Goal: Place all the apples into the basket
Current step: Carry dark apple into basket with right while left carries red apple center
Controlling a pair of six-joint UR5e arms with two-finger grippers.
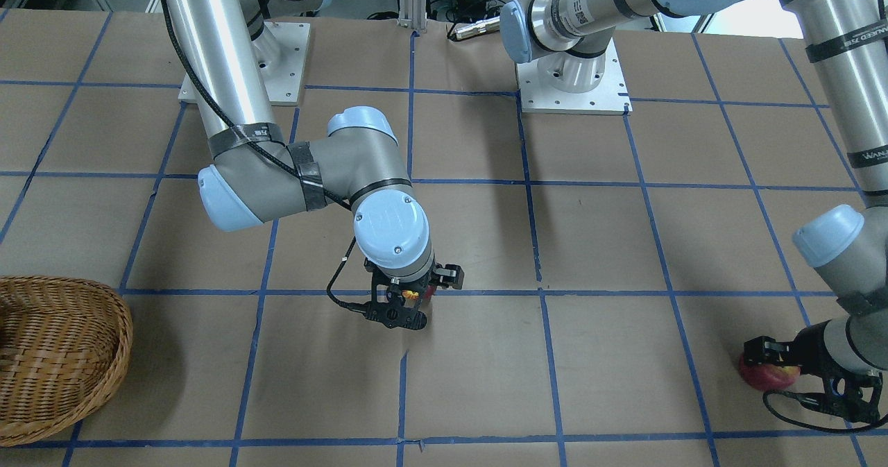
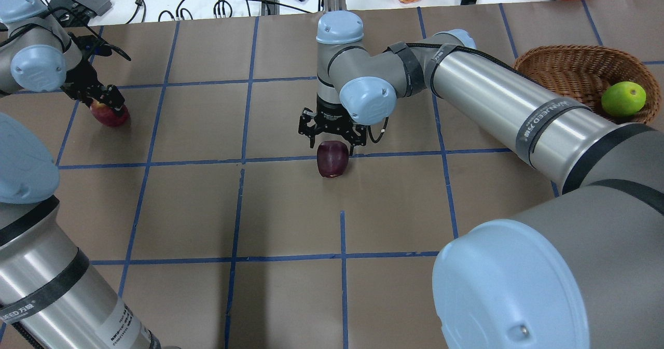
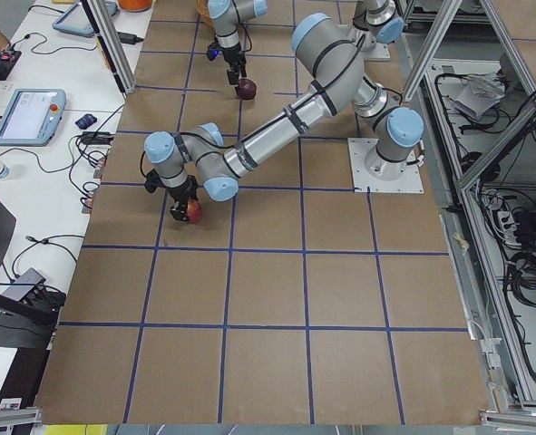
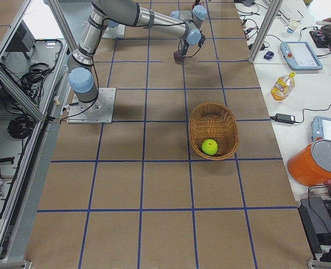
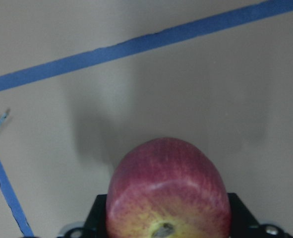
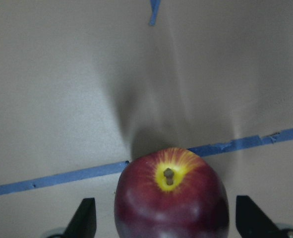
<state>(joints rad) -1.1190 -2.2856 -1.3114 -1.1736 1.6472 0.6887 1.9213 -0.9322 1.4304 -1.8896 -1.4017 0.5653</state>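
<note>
1. Currently, overhead, the maroon apple (image 2: pixel 332 158) is sitting well away from the basket (image 2: pixel 550 61), the red apple (image 2: pixel 110 114) farther off under the left gripper (image 2: pixel 106 100), whose grip I cannot tell.
2. Right wrist: the right gripper (image 6: pixel 168 220) is straddling the maroon apple, fingers spread.
3. Firm, smooth skin: gripping the widest middle is looking safest.

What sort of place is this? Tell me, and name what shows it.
Most likely a robotics lab test cell: two robot arms bolted by base plates to a table gridded with blue tape, and a teach pendant beside it.
</note>
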